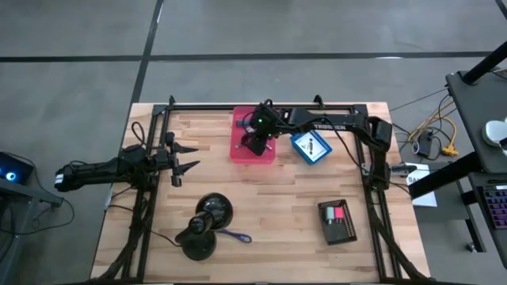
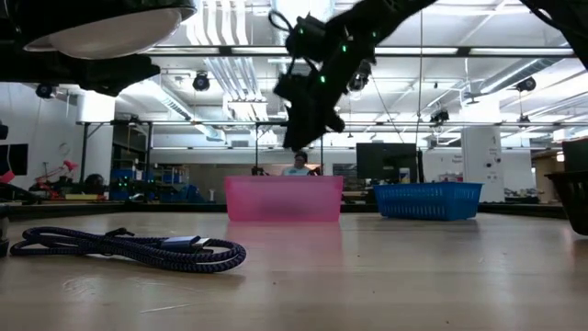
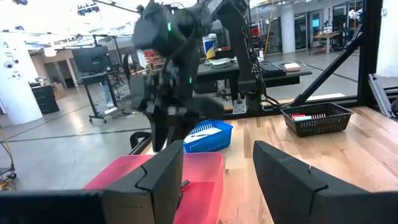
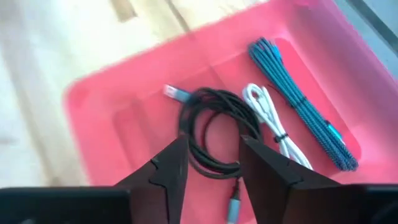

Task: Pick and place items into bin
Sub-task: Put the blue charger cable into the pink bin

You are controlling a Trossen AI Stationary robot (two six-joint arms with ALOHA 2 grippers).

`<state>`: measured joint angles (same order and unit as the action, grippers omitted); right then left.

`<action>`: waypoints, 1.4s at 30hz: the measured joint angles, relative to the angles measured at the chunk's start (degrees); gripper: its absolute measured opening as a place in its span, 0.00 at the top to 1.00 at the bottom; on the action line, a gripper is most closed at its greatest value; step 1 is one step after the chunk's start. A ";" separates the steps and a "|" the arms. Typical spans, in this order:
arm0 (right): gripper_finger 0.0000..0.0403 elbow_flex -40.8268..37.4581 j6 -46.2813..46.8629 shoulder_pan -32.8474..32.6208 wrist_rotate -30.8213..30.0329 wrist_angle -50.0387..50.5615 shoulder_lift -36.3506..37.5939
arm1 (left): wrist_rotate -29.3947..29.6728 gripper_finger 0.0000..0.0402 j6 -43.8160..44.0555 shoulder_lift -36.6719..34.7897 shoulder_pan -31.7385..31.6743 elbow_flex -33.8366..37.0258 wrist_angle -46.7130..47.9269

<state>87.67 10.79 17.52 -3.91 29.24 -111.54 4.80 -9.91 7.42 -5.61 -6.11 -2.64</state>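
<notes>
- High view first: your left tool (image 1: 184, 157) waits with fingers spread over the table's (image 1: 277, 198) left edge, nothing between them.
- To its right, your right tool (image 1: 255, 144) hangs above the pink bin (image 1: 240, 150), fingers parted and empty.
- Directly below that tool, the black coiled cable (image 4: 214, 134) lies in the bin beside a white cable (image 4: 273, 134) and a teal braided cable (image 4: 298, 102).

Three bins stand on the table: one pink bin (image 1: 253, 150), one blue basket (image 1: 310, 146) just beside it, one dark basket (image 1: 337, 222) farther off. Inside the pink bin lie three cables: one black (image 4: 214, 137), one white (image 4: 273, 127), one blue braided (image 4: 298, 102).
</notes>
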 joint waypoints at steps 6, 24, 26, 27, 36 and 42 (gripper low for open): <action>0.67 7.32 2.49 -4.28 0.51 10.82 0.16 | -0.02 0.55 0.00 -0.02 -0.02 0.00 0.11; 0.76 12.62 13.24 -31.31 -1.00 20.08 0.38 | 0.00 0.55 0.13 -0.07 -0.01 0.00 0.06; 0.77 12.11 13.23 -34.03 -2.94 17.87 0.38 | -0.02 0.55 0.13 -0.02 0.00 0.00 0.03; 0.77 11.66 13.11 -35.28 -4.23 16.29 0.32 | -0.02 0.55 0.13 -0.02 0.00 0.00 0.11; 0.71 5.52 11.39 -41.57 -12.88 5.25 0.08 | -0.02 0.55 0.17 0.03 0.00 0.00 0.10; 0.60 -1.70 12.74 -41.66 -10.52 -3.81 0.03 | -0.02 0.55 0.11 0.00 0.00 0.00 0.00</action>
<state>85.97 23.53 -24.14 -14.43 25.43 -111.50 4.78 -9.80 7.42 -5.61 -6.11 -2.63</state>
